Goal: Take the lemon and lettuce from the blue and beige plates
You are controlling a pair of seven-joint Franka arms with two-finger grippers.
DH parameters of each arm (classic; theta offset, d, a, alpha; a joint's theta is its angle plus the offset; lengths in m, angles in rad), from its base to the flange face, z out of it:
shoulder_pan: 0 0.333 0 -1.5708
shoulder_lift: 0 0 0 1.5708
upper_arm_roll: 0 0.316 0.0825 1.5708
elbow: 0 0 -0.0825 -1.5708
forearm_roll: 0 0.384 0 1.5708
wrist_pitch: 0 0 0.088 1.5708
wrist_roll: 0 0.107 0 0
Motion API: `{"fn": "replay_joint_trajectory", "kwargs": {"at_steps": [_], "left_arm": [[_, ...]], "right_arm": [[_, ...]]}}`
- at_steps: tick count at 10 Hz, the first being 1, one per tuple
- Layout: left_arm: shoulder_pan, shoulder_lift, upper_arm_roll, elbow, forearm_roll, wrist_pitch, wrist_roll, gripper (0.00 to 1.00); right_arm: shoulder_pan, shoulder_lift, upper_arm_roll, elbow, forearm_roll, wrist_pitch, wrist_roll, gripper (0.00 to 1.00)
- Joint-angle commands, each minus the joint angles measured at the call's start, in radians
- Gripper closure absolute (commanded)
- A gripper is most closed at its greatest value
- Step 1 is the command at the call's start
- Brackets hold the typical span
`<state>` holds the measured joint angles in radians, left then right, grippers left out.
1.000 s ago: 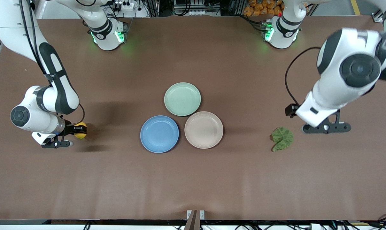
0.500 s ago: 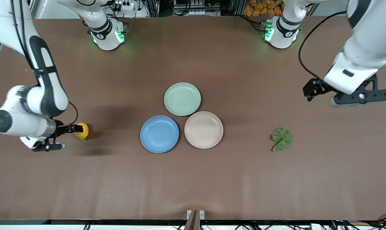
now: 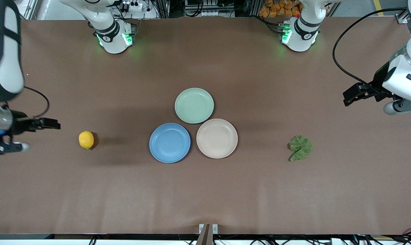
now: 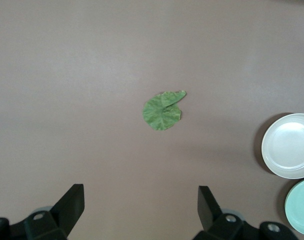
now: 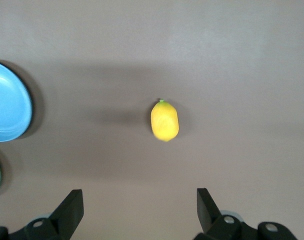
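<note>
1. The lemon lay on the bare counter toward the right arm's end, well apart from the blue plate.
2. The lettuce lay flat on the counter toward the left arm's end, well apart from the beige plate.
3. Both plates sat empty near the counter's middle, just beside each other, with a mint green plate farther from the front camera than the 2.
4. The right gripper hung over the counter's edge at the right arm's end, jaws released and empty.
5. The left gripper hung over the counter's edge at the left arm's end, jaws spread wide, holding nothing.
</note>
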<state>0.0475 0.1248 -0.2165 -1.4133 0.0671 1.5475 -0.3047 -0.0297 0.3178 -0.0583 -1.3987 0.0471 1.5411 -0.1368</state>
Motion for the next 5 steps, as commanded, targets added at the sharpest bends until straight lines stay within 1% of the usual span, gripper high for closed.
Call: {"fn": "replay_joint_trajectory", "kwargs": {"at_steps": [1, 3, 4, 5], "left_arm": [[0.008, -0.028, -0.003, -0.019, -0.024, -0.004, 0.016, 0.0], [0.009, -0.028, -0.003, -0.019, -0.024, -0.004, 0.022, 0.0], [0.009, -0.028, -0.003, -0.019, -0.024, -0.004, 0.022, 0.0], [0.011, -0.027, -0.003, -0.018, -0.026, -0.004, 0.022, 0.0]], "right_arm": [[0.036, -0.116, 0.011, -0.036, -0.015, -0.042, 0.089, 0.0], [0.051, -0.225, 0.011, -0.113, -0.016, -0.053, 0.13, 0.0], [0.051, -0.28, 0.012, -0.135, -0.016, -0.068, 0.141, 0.0], [0.051, -0.296, 0.012, -0.128, -0.015, -0.1, 0.14, 0.0]]}}
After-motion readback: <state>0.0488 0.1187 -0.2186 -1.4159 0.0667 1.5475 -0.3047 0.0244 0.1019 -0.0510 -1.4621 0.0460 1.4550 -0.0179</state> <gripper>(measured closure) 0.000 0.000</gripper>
